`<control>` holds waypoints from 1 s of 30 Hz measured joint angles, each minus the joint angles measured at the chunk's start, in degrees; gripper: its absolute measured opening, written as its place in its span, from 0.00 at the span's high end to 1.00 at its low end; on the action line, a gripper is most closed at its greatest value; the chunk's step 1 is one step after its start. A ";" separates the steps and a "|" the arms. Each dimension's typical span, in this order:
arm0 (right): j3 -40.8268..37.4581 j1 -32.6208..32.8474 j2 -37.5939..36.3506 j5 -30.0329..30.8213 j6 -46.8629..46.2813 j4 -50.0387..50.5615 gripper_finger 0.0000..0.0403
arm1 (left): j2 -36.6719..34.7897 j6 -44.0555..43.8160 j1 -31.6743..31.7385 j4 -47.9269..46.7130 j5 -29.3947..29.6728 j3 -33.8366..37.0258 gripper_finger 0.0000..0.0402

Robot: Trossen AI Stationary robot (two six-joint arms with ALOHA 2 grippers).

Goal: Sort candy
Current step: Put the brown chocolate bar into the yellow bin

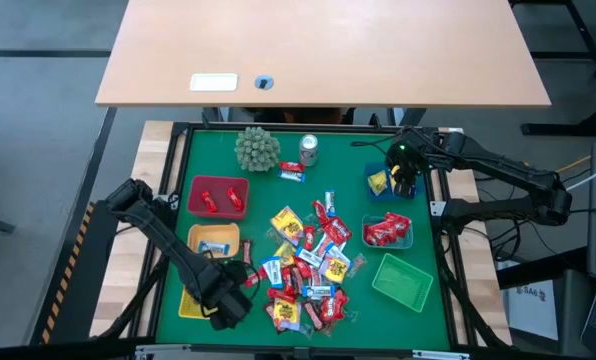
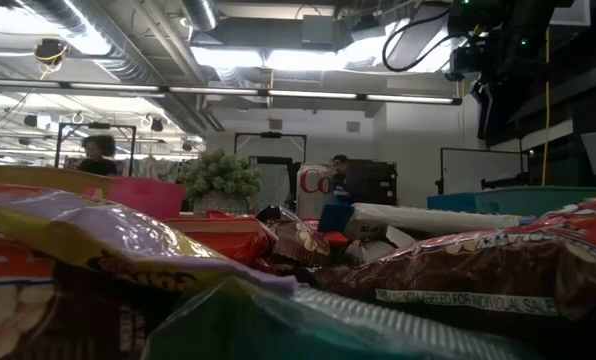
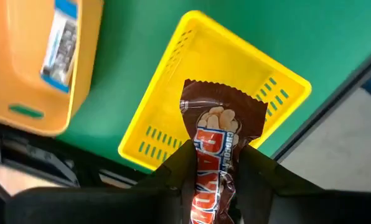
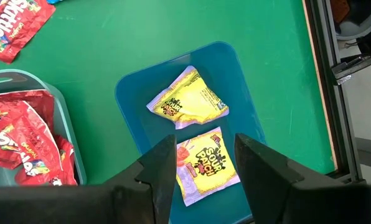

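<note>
Light, soft, crinkly brown PayDay candy bar [image 3: 220, 155] pinched at lower end by left gripper [image 3: 216, 186], above yellow plastic basket [image 3: 167, 87]. Slippery wrapper; better grasped mid-body. Right gripper [image 4: 204, 165] open, empty, over blue basket [image 4: 241, 81].

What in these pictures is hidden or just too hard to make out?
- High view: the yellow slotted plastic basket is mostly covered by the left arm, so its contents cannot be seen.
- Left wrist view: the brown wrapped candy bar has its lower end hidden between the left tool's fingers.
- Low view: close, blurred wrappers block most of the table.
- High view: print on the piled small wrapped candies is too small to read.
</note>
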State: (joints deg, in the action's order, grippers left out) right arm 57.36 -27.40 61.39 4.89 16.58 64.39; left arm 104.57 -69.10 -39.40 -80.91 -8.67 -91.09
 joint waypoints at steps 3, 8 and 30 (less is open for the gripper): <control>-0.01 0.00 0.00 0.00 0.00 -0.01 0.60 | 0.00 -2.70 -0.37 -0.27 0.04 0.00 0.72; 0.00 0.00 0.02 0.02 0.00 0.01 0.60 | 0.00 -2.80 -0.33 -0.30 0.80 0.00 0.63; 0.00 0.00 0.00 0.00 0.00 -0.01 0.60 | 0.23 -24.27 7.78 6.64 20.69 0.02 0.59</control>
State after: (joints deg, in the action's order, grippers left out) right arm 57.36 -27.40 61.39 4.89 16.58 64.38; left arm 104.80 -93.37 -31.62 -74.27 12.02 -91.07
